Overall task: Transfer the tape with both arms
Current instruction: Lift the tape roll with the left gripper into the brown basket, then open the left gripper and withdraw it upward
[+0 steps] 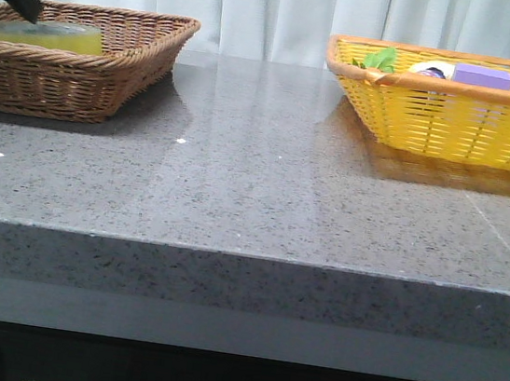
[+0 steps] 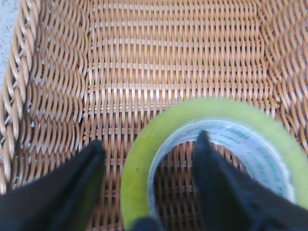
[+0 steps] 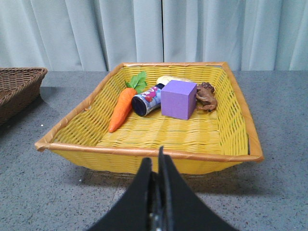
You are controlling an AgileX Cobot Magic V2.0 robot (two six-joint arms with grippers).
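L pincer (image 2: 149, 149) apart astride tape (image 2: 144, 144) wall in wicker basket (image 2: 57, 96); R pincer (image 3: 159, 161) together.

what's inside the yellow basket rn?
Yellow basket holds a toy carrot, a printed can, a purple box and a brown figure. A pale item behind the box is mostly covered.

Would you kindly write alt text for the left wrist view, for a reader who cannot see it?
The left gripper straddles the wall of a yellow tape roll lying flat in a brown wicker basket, one of its black fingers inside the white core, the other outside. The fingers stand open, not clamped.
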